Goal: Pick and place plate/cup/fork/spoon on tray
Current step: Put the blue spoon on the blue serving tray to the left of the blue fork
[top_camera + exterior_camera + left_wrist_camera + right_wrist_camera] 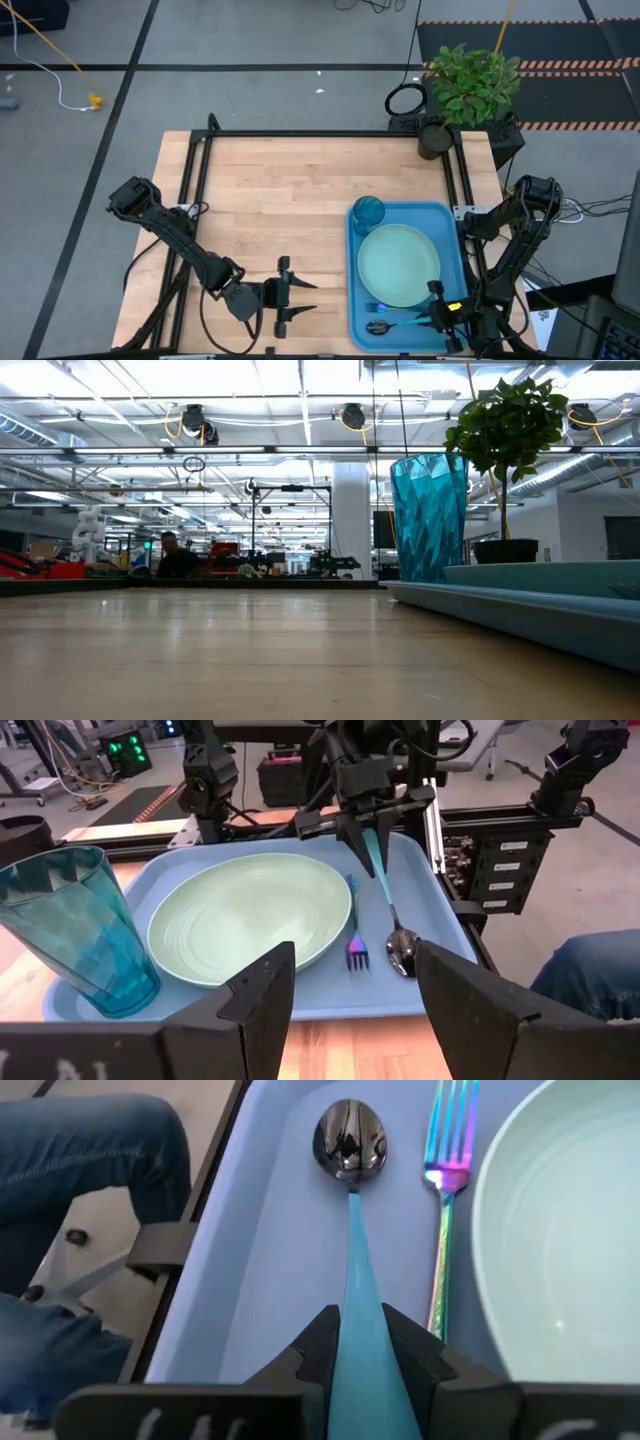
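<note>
The blue tray [455, 225] lies at the table's right. In it are the mint-green plate [398, 265], the teal cup [368, 211] standing at the far left corner, the fork [385, 307] lying beside the plate's near rim, and the spoon [383, 326] by the near rim. My right gripper [436, 318] is over the tray's near right corner, shut on the spoon. My left gripper [300, 296] is open and empty above the bare table, left of the tray, pointing at it. The cup [428, 518] and tray [520, 610] also show in the low view. My right gripper pinches the spoon's light blue handle [362, 1330] between its two fingers, toward the handle's free end. The fingers come from the table's right, slanting down, and lie along the handle. The spoon slants down to its dark bowl [401, 952], which is at the tray floor next to the fork [356, 948].
A potted plant [472, 80] stands at the table's far right corner. A dark frame [330, 133] runs along the far and side edges. A person's leg in jeans [590, 980] is just off the table's near right. Bare wood [270, 210] lies left of the tray.
</note>
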Motion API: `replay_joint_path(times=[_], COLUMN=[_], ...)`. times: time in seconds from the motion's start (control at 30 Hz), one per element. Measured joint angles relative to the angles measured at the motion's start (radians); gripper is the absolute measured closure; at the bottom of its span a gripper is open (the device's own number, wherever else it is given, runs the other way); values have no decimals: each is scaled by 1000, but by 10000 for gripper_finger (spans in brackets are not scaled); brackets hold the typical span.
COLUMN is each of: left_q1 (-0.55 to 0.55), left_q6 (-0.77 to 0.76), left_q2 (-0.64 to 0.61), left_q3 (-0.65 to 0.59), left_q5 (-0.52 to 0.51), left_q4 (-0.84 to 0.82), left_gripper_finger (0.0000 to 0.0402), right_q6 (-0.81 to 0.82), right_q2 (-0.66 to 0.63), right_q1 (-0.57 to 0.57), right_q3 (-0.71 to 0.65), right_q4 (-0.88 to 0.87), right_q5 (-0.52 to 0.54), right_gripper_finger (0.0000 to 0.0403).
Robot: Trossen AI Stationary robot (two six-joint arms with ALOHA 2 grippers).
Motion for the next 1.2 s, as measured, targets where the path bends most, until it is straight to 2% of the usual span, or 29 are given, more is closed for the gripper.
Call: replay_joint_path(times=[0.4,0.6,0.9,1.0,1.13,1.2], left_q1=[0,0,8,16,22,22], left_q6=[0,0,0,-6,-7,-7], left_q2=[0,0,0,0,0,0], left_q3=[0,0,0,0,0,0], left_q5=[0,0,0,0,0,0], left_q4=[0,0,0,0,0,-2], left_gripper_finger=[190,190,190,190,190,190], right_q6=[52,53,34,-53,-189,-229], right_q2=[0,0,0,20,68,95], right_q1=[0,0,-50,-100,-164,-185], right_q3=[0,0,0,0,4,21], right_q4=[-5,-4,68,177,337,360], right_q5=[-43,-42,-35,-39,-113,-134], right_gripper_finger=[308,304,329,343,365,377])
